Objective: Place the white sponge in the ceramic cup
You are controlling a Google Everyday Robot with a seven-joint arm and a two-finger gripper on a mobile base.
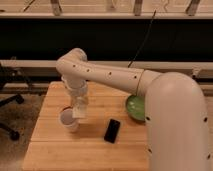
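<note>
- White sponge [80, 112]: pale block hanging at the tip of the gripper [80, 106], off the table, just beside the right side of the cup's rim and slightly above it.
- Gripper: points straight down at the left part of the wooden table [52, 150]. It looks clamped on the white sponge, since the block is lifted with nothing under it. The contact itself is hard to make out.
- Cup [68, 121]: small, white, upright, on the table just left of and below the gripper. The mouth is open and facing up, and nothing pale shows inside.
- Arm [110, 75]: comes in from the right, bends above the table's back-left corner, then drops to the gripper.
- Other items: black phone [112, 130] lies flat to the right of the cup, apart from it. Green bowl [134, 108] sits at the table's right edge, partly hidden by the arm.
- Small dark reddish patch [65, 108] shows just behind the cup; cannot tell what it is.
- Progress: pick-up looks done and the carry to the cup is nearly done.
- Left to do: shift slightly left so the sponge is over the mouth, lower it, and let go.
- Judgement: late stage, the sponge is not in the cup yet. It is about as wide as the mouth, so it may catch on the rim.
</note>
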